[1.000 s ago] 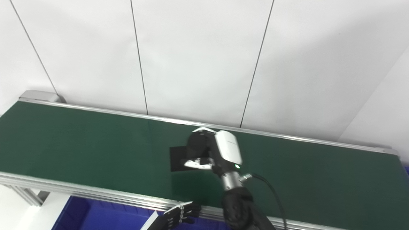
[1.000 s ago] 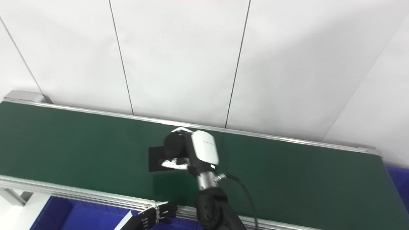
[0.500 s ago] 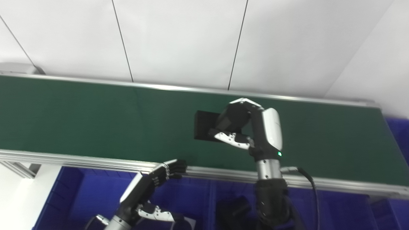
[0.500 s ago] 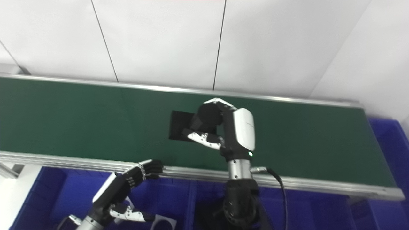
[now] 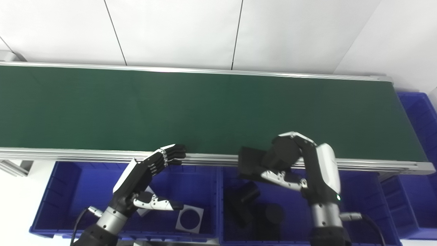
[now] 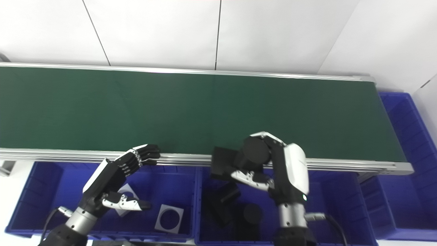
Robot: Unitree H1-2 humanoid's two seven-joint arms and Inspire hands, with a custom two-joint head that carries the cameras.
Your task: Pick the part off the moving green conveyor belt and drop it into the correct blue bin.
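My right hand (image 5: 293, 164) is shut on a black part, a thick cylinder on a square base (image 5: 248, 160), and holds it at the near rail of the green conveyor belt (image 5: 170, 106), above the middle blue bin (image 5: 355, 205). That bin holds several black parts (image 5: 244, 198). My left hand (image 5: 143, 174) is open and empty, hanging over the left blue bin (image 5: 65, 191), fingertips near the belt's rail. The same shows in the right eye view: right hand (image 6: 273, 167), part (image 6: 222, 164), left hand (image 6: 112, 174).
The left bin holds white square plates with round holes (image 5: 189, 222). A third blue bin (image 5: 418, 112) stands at the belt's right end. The belt's aluminium rail (image 5: 85, 153) runs between the belt and the bins. A white panelled wall is behind.
My right hand has carried the black part off the belt toward me, to the near rail above the middle bin. The camera has tilted down, bringing the bins and left hand into view.
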